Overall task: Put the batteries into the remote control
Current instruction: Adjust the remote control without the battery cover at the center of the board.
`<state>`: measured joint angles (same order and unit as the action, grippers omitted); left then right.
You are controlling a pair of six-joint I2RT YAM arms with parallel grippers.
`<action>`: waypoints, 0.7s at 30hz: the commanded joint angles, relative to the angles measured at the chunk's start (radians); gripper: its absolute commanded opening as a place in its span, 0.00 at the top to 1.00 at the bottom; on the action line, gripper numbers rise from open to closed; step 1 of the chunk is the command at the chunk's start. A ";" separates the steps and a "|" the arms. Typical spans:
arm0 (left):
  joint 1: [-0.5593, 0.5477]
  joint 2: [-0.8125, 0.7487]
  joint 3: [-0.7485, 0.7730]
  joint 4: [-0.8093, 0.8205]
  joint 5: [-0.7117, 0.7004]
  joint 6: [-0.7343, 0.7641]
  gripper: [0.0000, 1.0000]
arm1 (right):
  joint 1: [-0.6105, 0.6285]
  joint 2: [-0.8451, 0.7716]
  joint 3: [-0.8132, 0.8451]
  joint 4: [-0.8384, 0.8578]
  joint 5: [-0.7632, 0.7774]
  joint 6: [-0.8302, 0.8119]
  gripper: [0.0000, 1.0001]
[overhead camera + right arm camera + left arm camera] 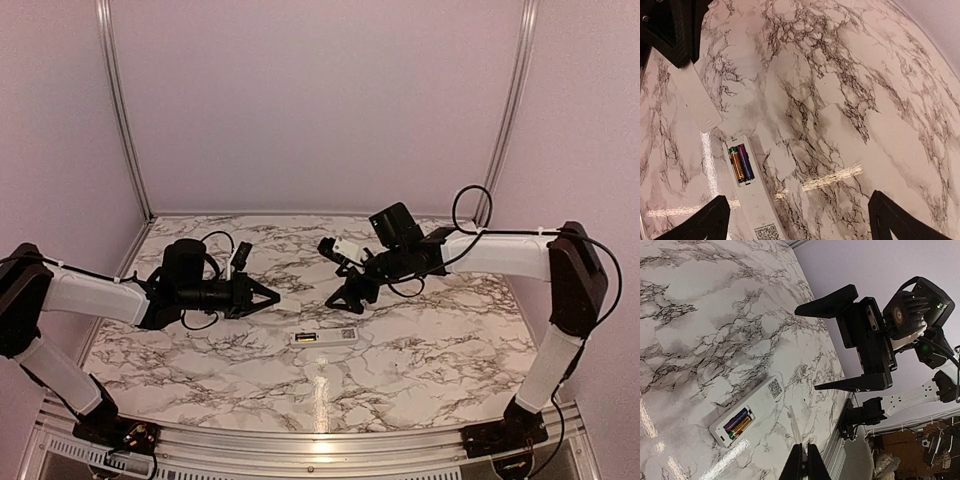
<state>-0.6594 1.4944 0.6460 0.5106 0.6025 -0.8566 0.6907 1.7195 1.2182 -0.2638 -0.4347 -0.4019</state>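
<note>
The white remote control [325,336] lies back-up on the marble table, its compartment uncovered with two batteries [741,162] side by side in it, one gold and one purple. In the left wrist view the remote control [757,407] shows the batteries [738,422] near its end. My left gripper [277,298] is shut on the plain white cover plate [697,102], held above the table to the left of the remote. My right gripper [800,222] hovers open over the remote with nothing between its fingers, and it also shows in the left wrist view [832,347].
Bare marble table [420,350] lies around the remote. Pale walls with aluminium posts [120,110] enclose the back and sides. A metal rail [320,445] runs along the near edge between the arm bases.
</note>
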 commanded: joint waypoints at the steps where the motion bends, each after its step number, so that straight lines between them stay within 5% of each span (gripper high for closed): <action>1: 0.007 0.066 0.005 -0.021 0.026 -0.014 1.00 | 0.034 0.052 0.011 -0.062 -0.003 -0.085 0.08; 21: 0.009 0.135 0.002 0.022 0.043 -0.017 1.00 | 0.122 0.281 0.125 -0.194 0.042 -0.177 0.21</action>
<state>-0.6544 1.6047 0.6460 0.5117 0.6296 -0.8757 0.7883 1.9797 1.3106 -0.4091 -0.4133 -0.5629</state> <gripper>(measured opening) 0.028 0.810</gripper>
